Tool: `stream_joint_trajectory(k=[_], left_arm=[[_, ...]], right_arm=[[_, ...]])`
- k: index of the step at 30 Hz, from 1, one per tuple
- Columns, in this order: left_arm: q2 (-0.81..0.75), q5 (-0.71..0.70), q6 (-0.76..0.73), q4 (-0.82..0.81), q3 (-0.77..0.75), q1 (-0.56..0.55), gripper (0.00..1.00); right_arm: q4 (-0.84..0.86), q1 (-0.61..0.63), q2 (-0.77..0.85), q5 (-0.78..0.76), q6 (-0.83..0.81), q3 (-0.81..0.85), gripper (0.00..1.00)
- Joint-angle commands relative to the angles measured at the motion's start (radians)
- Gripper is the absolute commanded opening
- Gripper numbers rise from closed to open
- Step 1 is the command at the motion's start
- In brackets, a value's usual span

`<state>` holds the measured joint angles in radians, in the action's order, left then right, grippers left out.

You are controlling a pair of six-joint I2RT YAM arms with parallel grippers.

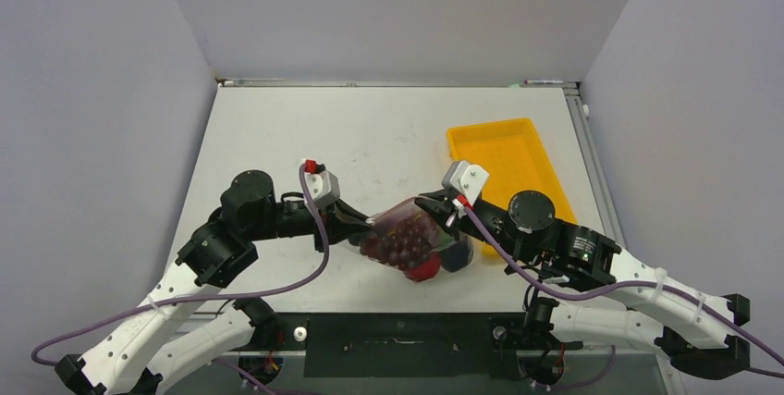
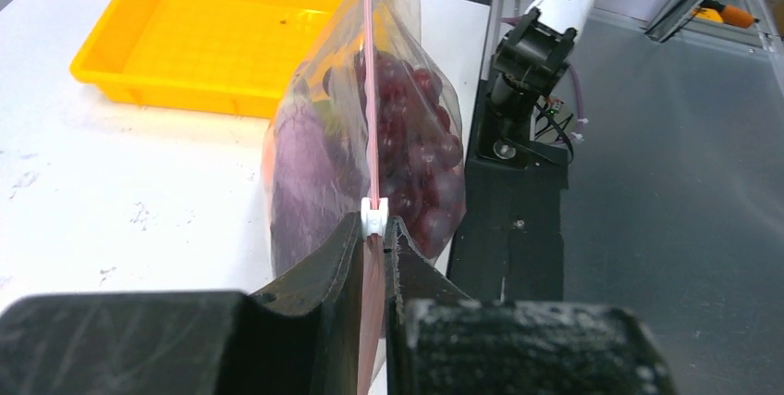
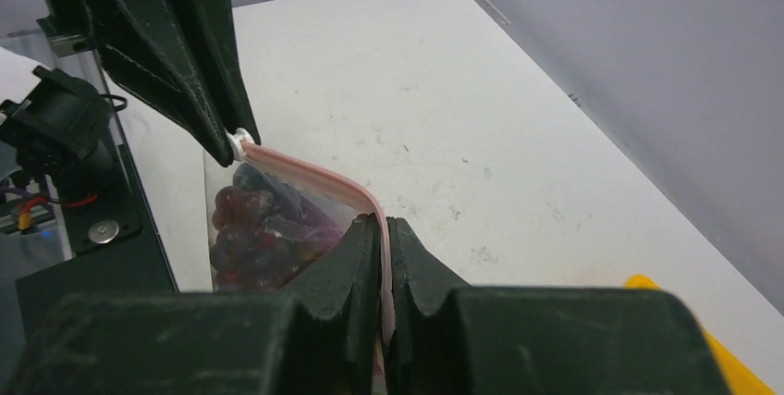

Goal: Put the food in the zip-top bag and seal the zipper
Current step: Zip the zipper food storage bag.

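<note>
The clear zip-top bag [image 1: 411, 240] hangs between my two grippers above the table's near middle. Inside it I see the food: a dark red grape bunch [image 2: 416, 154], a purple eggplant [image 2: 305, 173] and a red piece [image 1: 423, 270]. My left gripper [image 2: 374, 228] is shut on the pink zipper [image 2: 370, 90] at its left end, right behind the white slider [image 2: 372, 219]. My right gripper [image 3: 383, 224] is shut on the zipper's [image 3: 314, 173] other end. In the top view the left gripper [image 1: 370, 221] and right gripper [image 1: 427, 203] pinch the bag's mouth from either side.
A yellow tray [image 1: 527, 150] lies at the back right of the table, just beyond my right arm. The black base plate [image 1: 398, 330] runs along the table's near edge under the bag.
</note>
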<state>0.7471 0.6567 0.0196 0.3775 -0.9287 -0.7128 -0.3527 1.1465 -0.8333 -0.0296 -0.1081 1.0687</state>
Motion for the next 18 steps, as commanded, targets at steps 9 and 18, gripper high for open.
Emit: stream_joint_trajectory(k=[9,18], left_arm=[[-0.014,-0.171,-0.015,0.161,-0.025,-0.001,0.0],[-0.027,-0.248,0.002,0.184,-0.021,-0.002,0.0]], right_arm=[[0.236,-0.014,0.077,-0.399,-0.029,-0.015,0.05],[0.266,-0.014,0.082,-0.57,-0.02,-0.027,0.05]])
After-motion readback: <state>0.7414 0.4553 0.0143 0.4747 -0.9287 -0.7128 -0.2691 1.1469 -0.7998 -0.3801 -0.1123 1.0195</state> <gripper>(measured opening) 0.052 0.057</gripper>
